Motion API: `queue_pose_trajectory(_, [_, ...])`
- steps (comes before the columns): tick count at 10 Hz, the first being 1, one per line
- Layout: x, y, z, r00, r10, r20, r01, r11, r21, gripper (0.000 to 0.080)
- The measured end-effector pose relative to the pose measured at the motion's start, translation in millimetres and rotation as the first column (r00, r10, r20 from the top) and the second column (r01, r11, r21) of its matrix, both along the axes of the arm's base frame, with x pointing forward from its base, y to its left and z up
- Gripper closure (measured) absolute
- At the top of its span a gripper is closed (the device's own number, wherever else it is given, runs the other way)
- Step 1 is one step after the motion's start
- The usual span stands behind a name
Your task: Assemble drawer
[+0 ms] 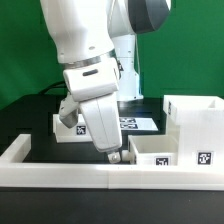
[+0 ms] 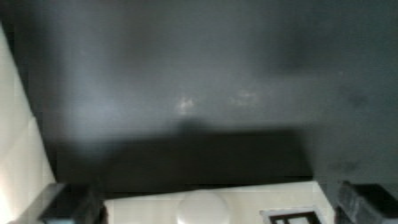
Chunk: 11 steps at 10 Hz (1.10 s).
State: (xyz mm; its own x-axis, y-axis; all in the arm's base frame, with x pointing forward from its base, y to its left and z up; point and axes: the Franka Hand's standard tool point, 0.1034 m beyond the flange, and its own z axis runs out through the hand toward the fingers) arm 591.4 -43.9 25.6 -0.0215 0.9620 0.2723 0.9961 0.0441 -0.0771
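From where I stand, the big white robot arm (image 1: 85,50) fills the middle of the exterior view, stooped over the black table (image 1: 30,125). Its two-finger gripper (image 1: 113,153) hangs low near the tabletop, just inside the low white rail (image 1: 60,172) that runs along the six o'clock edge. Just beside the gripper, toward three o'clock, sits a small white plastic open-top tray (image 1: 152,150) with a black-and-white square tag on its near wall. The fingertips look very near the tray's closest corner, though I cannot tell whether they touch it. Further out at three o'clock stands the tall white plastic box shell (image 1: 195,122), upright, its hollow showing at the top and a tag low on its face. It is right up against the tray or nearly so. Behind the arm, toward twelve o'clock, the flat marker board (image 1: 140,122) lies on the table, partly hidden by the gripper. The wrist view is blurred and mostly dark tabletop, yet the two dark fingers (image 2: 68,203) show well apart from each other, so the jaws are spread with nothing pinched between them. Beyond them lies a pale white surface (image 2: 178,210) carrying a tag, too smeared for me to name.
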Motion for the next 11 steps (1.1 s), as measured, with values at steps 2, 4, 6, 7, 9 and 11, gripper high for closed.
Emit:
queue_pose_trajectory(2, [-1.4, 14.1, -4.5, 1.000, -0.010, -0.005, 0.010, 1.000, 0.009, 0.0150])
queue_pose_trajectory(4, [1.6, 21.3, -2.9, 1.000, -0.021, 0.000, 0.021, 1.000, 0.011, 0.0150])
queue_pose_trajectory(6, [0.9, 19.3, -3.8, 1.000, -0.025, -0.002, 0.025, 1.000, 0.011, 0.0150])
queue_pose_trajectory(7, [0.9, 19.2, -3.9, 1.000, -0.025, -0.002, 0.025, 1.000, 0.011, 0.0150])
queue_pose_trajectory(9, [-2.1, 27.6, -6.9, 1.000, -0.026, 0.000, 0.026, 1.000, 0.013, 0.0150])
queue_pose_trajectory(11, [-5.3, 38.1, -9.0, 1.000, -0.016, -0.004, 0.016, 1.000, 0.021, 0.0150])
